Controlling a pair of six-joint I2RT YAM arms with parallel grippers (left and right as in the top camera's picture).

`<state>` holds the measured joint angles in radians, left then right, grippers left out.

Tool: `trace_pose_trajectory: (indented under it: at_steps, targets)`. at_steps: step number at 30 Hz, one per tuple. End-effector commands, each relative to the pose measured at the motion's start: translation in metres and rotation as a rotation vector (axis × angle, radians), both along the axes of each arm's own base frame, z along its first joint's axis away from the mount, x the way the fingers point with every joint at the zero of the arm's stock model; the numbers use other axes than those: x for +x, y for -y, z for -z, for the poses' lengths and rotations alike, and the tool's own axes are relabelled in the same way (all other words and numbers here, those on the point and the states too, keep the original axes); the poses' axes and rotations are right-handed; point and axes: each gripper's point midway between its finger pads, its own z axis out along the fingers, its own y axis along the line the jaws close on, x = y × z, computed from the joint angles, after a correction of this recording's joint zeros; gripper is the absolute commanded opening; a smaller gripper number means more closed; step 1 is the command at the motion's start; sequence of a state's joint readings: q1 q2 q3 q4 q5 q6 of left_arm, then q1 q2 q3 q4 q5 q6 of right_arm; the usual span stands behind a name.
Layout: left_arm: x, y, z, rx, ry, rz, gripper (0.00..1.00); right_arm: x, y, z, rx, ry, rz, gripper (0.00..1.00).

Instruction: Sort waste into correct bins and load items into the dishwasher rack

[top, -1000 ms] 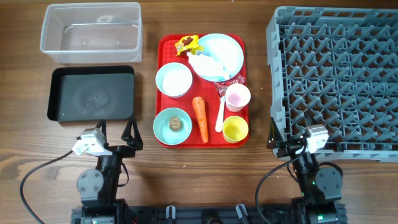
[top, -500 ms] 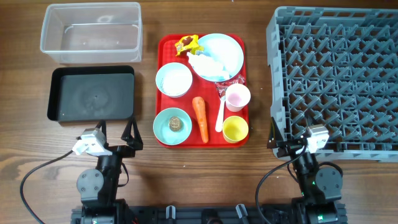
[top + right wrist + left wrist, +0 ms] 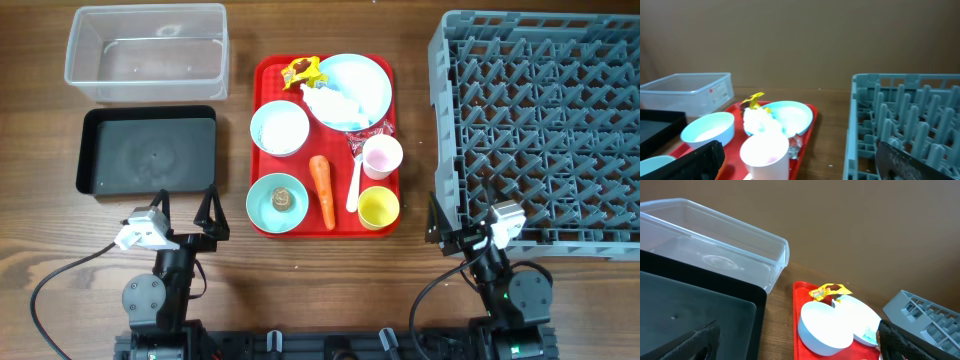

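— Far right, biggest in shot: grey dishwasher rack (image 3: pixel 540 130), pegs bare; far left, clear tub (image 3: pixel 146 50) beyond black tray (image 3: pixel 148 150), both empty; looks like nothing sorted yet.
— And centre?
— Red tray (image 3: pixel 262 222) between them, crowded; carries pale blue plate (image 3: pixel 368 80) at its far end; likely rigid, slick and breakable; calls for a pinch on the bare right rim.
— Claws?
— Left gripper (image 3: pixel 185 218) and right gripper (image 3: pixel 462 232) at the near edge, jaws spread wide, holding nothing; right one just beside the rack's corner.
— Smaller pieces?
— Upper bowl (image 3: pixel 280 128) and lower bowl (image 3: pixel 262 200); then pink cup (image 3: pixel 381 156), yellow cup (image 3: pixel 378 207), carrot (image 3: pixel 322 190), white spoon (image 3: pixel 355 185); cups probably light and hard; suit one finger inside the wall, one outside; last, crumpled tissue (image 3: pixel 330 100) on the plate; seems soft, near weightless; takes a grab anywhere.
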<state>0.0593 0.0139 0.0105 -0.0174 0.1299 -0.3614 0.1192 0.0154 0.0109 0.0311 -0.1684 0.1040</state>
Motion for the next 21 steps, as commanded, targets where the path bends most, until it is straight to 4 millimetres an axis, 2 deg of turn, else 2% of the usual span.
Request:
trace_pose_trajectory:
  at_steps: [1, 7, 11, 16, 21]
  targets:
    - [-0.003, 0.002, -0.023, 0.021, 0.052, 0.011, 1.0, -0.011, -0.01, -0.043, -0.02, 0.104, -0.063, 1.0]
    - [-0.005, 0.01, -0.062, 0.129, 0.085, 0.058, 1.0, -0.024, -0.016, -0.106, -0.111, 0.221, -0.093, 1.0]
    - [0.004, 0.015, -0.087, 0.159, 0.063, 0.092, 1.0, -0.021, -0.02, -0.13, -0.116, 0.209, -0.118, 1.0]
    - [0.025, 0.025, -0.11, 0.186, -0.042, 0.171, 1.0, -0.007, -0.03, -0.144, -0.123, 0.136, -0.172, 1.0]
    - [0.059, 0.026, -0.133, 0.242, -0.224, 0.216, 1.0, 0.012, -0.041, -0.146, -0.126, 0.005, -0.236, 1.0]
